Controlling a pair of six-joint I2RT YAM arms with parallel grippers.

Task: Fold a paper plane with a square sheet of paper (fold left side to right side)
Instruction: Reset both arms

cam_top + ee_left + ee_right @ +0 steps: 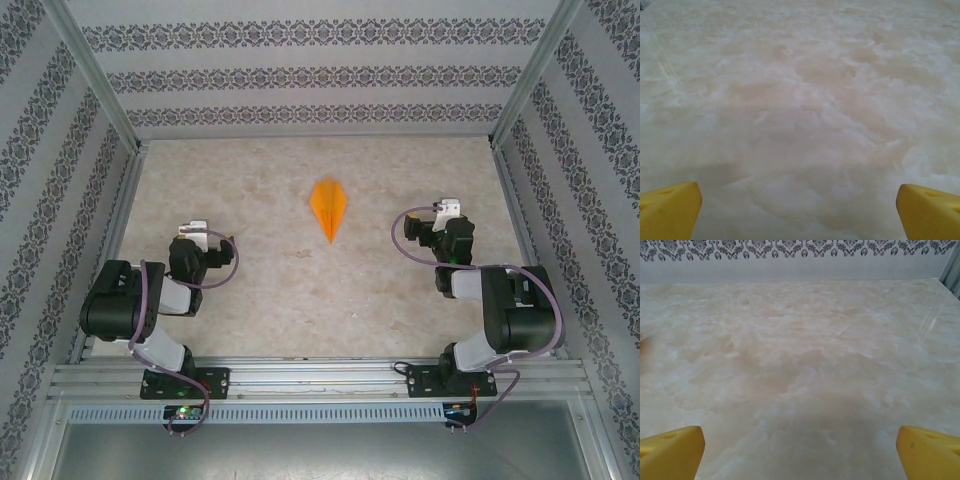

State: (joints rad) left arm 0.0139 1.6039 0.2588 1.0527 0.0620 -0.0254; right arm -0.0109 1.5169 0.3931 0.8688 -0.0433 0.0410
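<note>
Pale marbled stone covers the counter (260, 300), boxed in by walls (320, 75) banded with a dark floral pattern. Standing over it, I see the left pincer (193, 228) low on its side, jaws spread wide and empty. Its wrist camera looks out between two yellow fingers (667, 212) at the bottom corners, onto bare, slightly blurred stone. The right pincer (447, 208) is released as well and grips nothing. Its own yellow fingers (930, 452) stand just as far apart, and beyond them that camera reaches to the back wall and its patterned strip, which the left wrist view does not take in.

From above, the orange plane (329, 207) lies flat near the middle of the counter. It sits between the two pincers, a little farther out than either and well apart from both. It is a slim kite shape with a centre crease, its long sharp tip pointing back toward the arms' bases.
</note>
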